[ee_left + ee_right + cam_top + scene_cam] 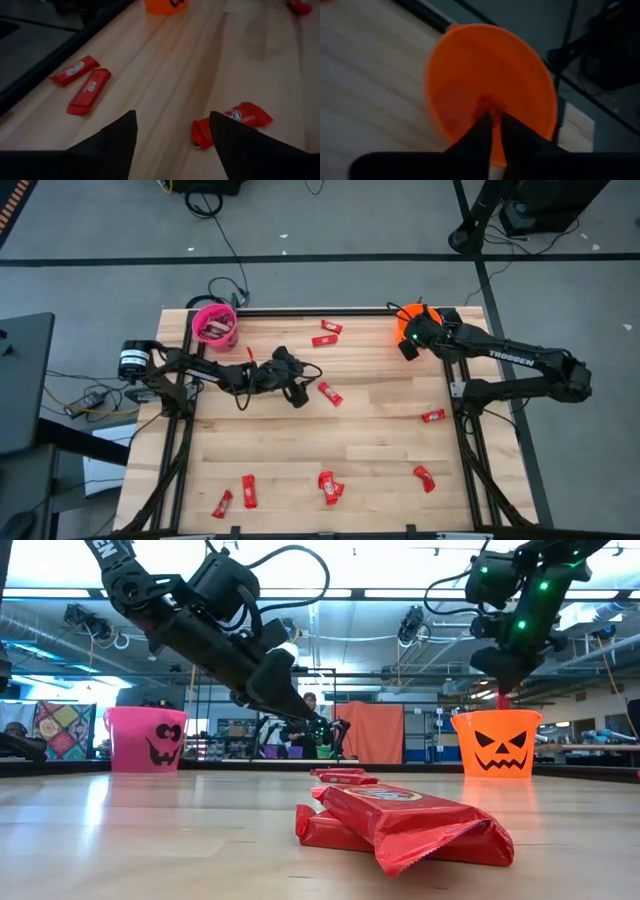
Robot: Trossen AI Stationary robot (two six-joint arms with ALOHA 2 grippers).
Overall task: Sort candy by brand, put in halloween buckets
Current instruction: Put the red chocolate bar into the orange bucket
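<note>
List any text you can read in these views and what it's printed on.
"TROSSEN": white letters on the right arm, high view.
Red candy wrappers: a white oval logo shows, lettering too blurred to read.
Orange bucket and pink bucket: jack-o'-lantern faces only, no words.
Left arm: white letters cut off, unreadable.

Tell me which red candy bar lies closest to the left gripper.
The red bar right beside the left gripper, mid-table; two other red bars lie nearly as close.
</note>
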